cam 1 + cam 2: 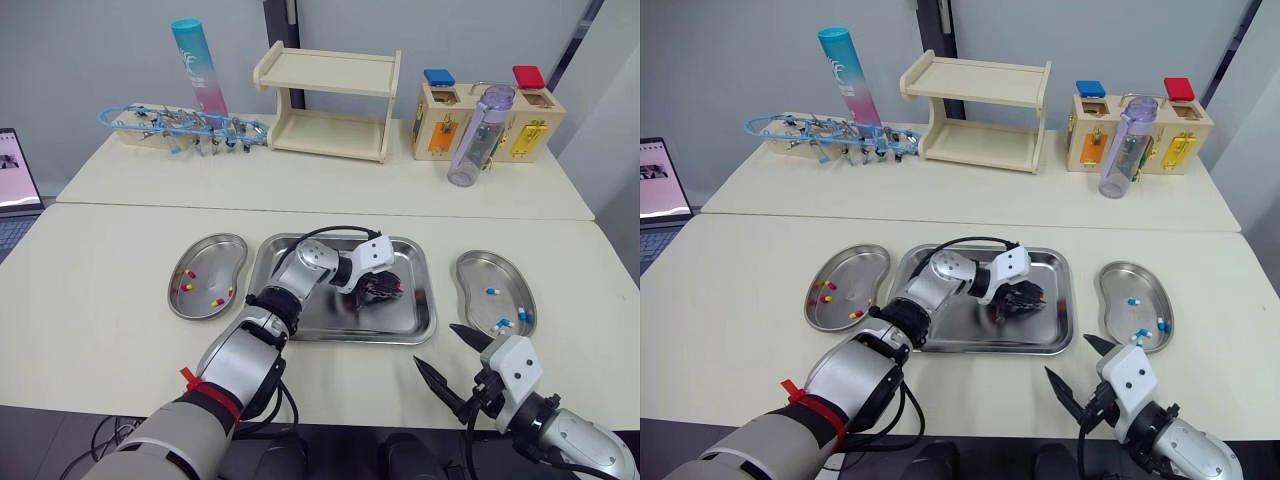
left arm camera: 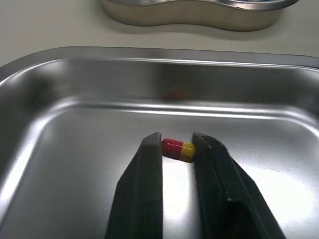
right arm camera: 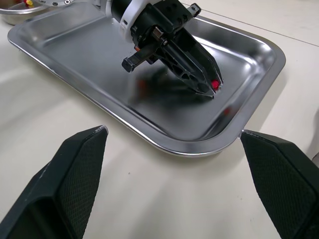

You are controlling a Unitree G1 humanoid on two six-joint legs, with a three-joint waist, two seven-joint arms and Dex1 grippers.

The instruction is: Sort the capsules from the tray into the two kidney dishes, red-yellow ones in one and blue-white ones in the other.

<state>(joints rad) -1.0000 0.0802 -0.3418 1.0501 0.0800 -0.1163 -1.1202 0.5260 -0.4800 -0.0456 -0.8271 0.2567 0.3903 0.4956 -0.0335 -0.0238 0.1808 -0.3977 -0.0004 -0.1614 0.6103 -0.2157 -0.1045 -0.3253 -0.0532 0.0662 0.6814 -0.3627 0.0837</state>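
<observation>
Gripper on the left arm (image 2: 177, 143) sits low in the tray (image 1: 405, 318), right of tray centre. Its fingers are closed to a narrow gap with a red-yellow capsule (image 2: 178, 149) bridging it. The capsule's long axis runs finger to finger, red end on one pad, yellow end on the other, so it looks pinched by its ends. Can't tell if it is off the tray floor.

The kidney dish (image 1: 215, 260) just beside the tray's left edge holds the red-yellow capsules (image 1: 187, 287) - likely the drop target, and the left arm is nearer to it. The other dish (image 1: 485, 270), off the tray's right edge, holds the blue-white ones (image 1: 492, 291).

Right gripper (image 1: 435, 345) is off the tray's front-right corner - spread wide, holding nothing.
</observation>
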